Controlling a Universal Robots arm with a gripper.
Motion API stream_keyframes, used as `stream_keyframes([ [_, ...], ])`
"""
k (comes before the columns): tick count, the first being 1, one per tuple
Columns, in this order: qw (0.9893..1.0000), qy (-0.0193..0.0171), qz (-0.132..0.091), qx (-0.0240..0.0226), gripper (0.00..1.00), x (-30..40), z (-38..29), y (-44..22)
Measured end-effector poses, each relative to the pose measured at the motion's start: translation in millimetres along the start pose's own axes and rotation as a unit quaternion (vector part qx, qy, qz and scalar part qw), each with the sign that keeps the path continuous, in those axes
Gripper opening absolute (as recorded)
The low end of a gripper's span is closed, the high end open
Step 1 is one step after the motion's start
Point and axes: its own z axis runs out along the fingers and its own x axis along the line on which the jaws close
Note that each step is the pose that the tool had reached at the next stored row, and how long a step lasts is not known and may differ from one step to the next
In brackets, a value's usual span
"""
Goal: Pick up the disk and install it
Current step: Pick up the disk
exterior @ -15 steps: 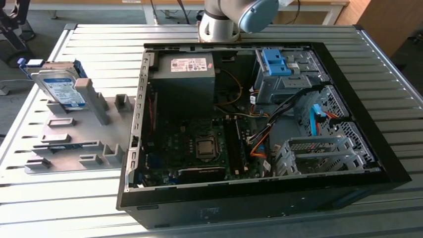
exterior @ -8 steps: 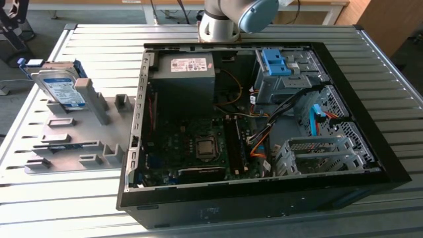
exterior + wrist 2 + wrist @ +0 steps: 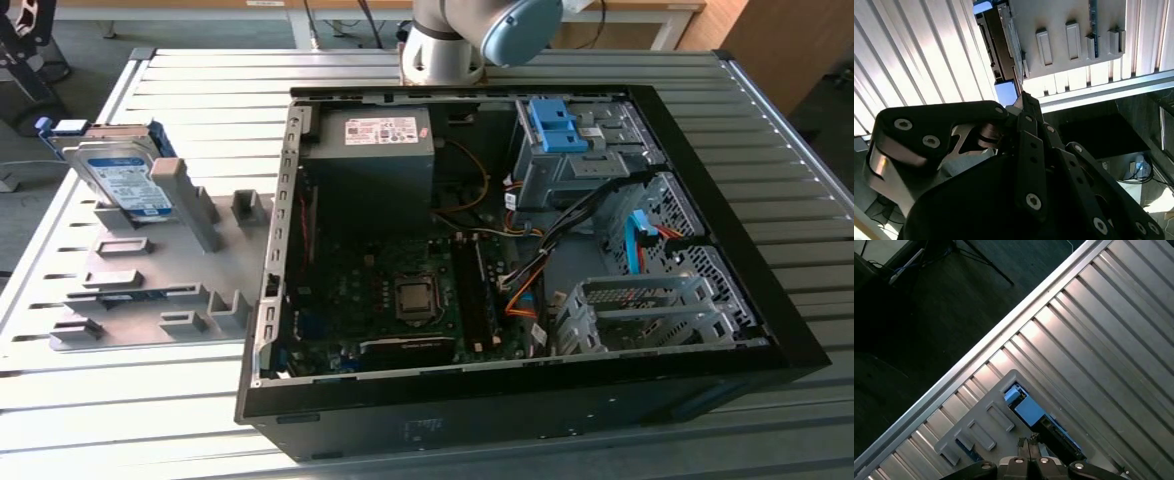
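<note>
The disk (image 3: 127,180), white-and-blue labelled, stands in the grey fixture (image 3: 174,270).

Arm (image 3: 443,45): silver-grey joint w/ pale-blue cap; tool (image 3: 1024,100): black linkages w/ silver hex screws.

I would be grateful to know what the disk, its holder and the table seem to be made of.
The disk: bare silver metal casing, dull sheen, with glossy blue plastic rails. The holder: matt grey, uniform and moulded-looking, probably plastic. The table: ribbed metal slats, brushed, reflecting light, likely aluminium.
</note>
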Motion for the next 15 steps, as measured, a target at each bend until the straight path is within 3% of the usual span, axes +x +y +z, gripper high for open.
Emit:
stream_keyframes([
  [11, 1.0000, 0.0001, -0.002, 0.0000, 0.11, 0.0, 0.0, 0.0],
  [15, 0.9997, 0.0008, -0.024, -0.0004, 0.11, 0.1, 0.1, 0.0],
])
